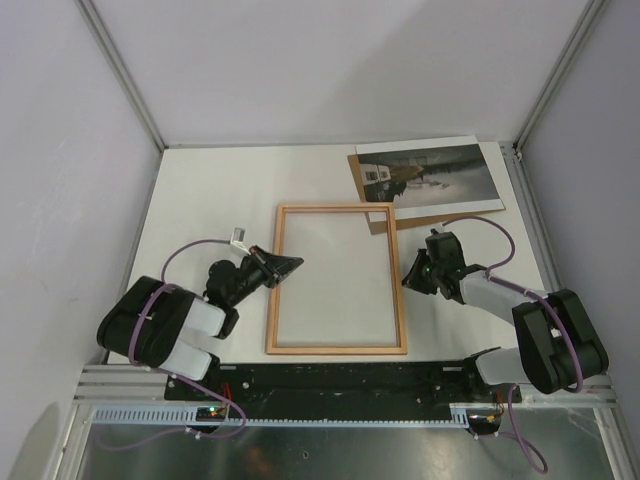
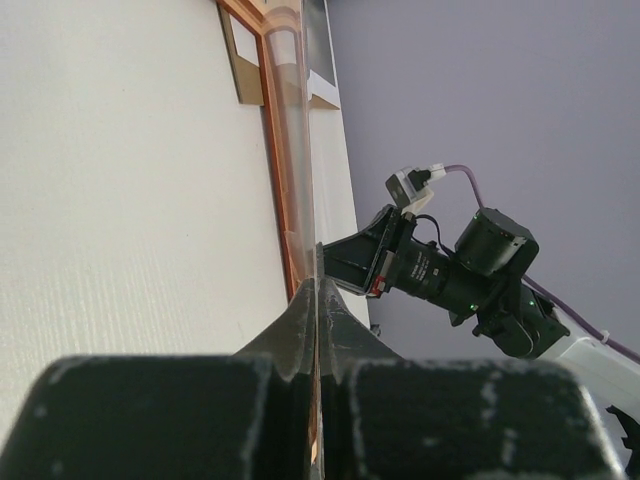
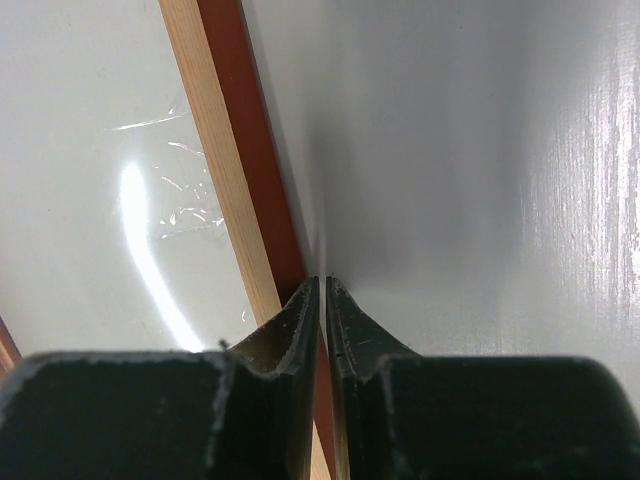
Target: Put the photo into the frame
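Observation:
The frame (image 1: 337, 208) lies in the middle of the white table, pale wood side up, with its clear pane inside. My left gripper (image 1: 292, 264) is shut above the frame's left rail; in the left wrist view (image 2: 317, 285) the frame (image 2: 285, 150) shows beyond the jaws. My right gripper (image 1: 407, 274) is shut, its tips (image 3: 322, 280) against the outer red edge of the frame's right rail (image 3: 215, 150). The photo (image 1: 430, 172) lies at the back right on the brown backing board (image 1: 440, 216), apart from both grippers.
Grey walls close the table on the left, back and right. The photo and board sit close to the right wall post (image 1: 515, 150). My right gripper also shows in the left wrist view (image 2: 352, 260), across the frame.

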{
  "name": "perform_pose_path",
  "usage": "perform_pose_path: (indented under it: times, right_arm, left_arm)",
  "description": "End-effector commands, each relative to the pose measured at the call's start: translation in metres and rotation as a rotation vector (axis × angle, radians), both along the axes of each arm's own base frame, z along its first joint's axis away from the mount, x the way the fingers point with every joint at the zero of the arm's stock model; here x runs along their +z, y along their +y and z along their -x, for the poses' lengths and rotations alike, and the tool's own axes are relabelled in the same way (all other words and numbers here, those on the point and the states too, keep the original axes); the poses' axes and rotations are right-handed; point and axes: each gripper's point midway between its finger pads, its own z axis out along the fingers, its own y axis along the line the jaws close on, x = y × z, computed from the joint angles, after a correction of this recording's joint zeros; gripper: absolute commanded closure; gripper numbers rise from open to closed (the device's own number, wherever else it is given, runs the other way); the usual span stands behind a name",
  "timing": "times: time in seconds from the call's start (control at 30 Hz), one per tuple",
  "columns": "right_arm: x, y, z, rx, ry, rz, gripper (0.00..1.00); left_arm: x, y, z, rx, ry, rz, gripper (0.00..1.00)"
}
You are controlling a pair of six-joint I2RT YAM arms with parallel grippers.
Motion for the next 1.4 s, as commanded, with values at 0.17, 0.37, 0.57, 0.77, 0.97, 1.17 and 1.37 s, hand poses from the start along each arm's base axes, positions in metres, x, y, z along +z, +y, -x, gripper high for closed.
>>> perform_pose_path:
  times: [0.17, 0.37, 0.57, 0.77, 0.97, 1.17, 1.37]
  right_arm:
    - [-0.003, 0.003, 0.008, 0.017, 0.031, 0.013, 0.88]
    - [-0.001, 0.002, 0.008, 0.013, 0.027, 0.018, 0.88]
    - [0.000, 0.002, 0.008, 0.012, 0.022, 0.019, 0.87]
    - [0.002, 0.001, 0.008, 0.010, 0.018, 0.019, 0.87]
    - [0.002, 0.003, 0.007, 0.012, 0.016, 0.016, 0.87]
    - [0.002, 0.004, 0.006, 0.013, 0.017, 0.019, 0.87]
    - [0.003, 0.004, 0.006, 0.011, 0.015, 0.019, 0.87]
  left_arm:
    - [-0.011, -0.009, 0.009, -0.080, -0.010, -0.033, 1.00]
    - [-0.021, -0.011, 0.011, -0.112, 0.003, -0.056, 1.00]
    - [-0.030, -0.009, 0.012, -0.132, 0.025, -0.066, 1.00]
    - [-0.030, 0.000, 0.010, -0.137, 0.050, -0.045, 1.00]
    - [-0.024, -0.002, 0.008, -0.155, 0.056, -0.030, 1.00]
    - [-0.028, -0.002, 0.010, -0.168, 0.060, -0.044, 0.96]
    - [-0.033, -0.001, 0.010, -0.172, 0.061, -0.081, 0.80]
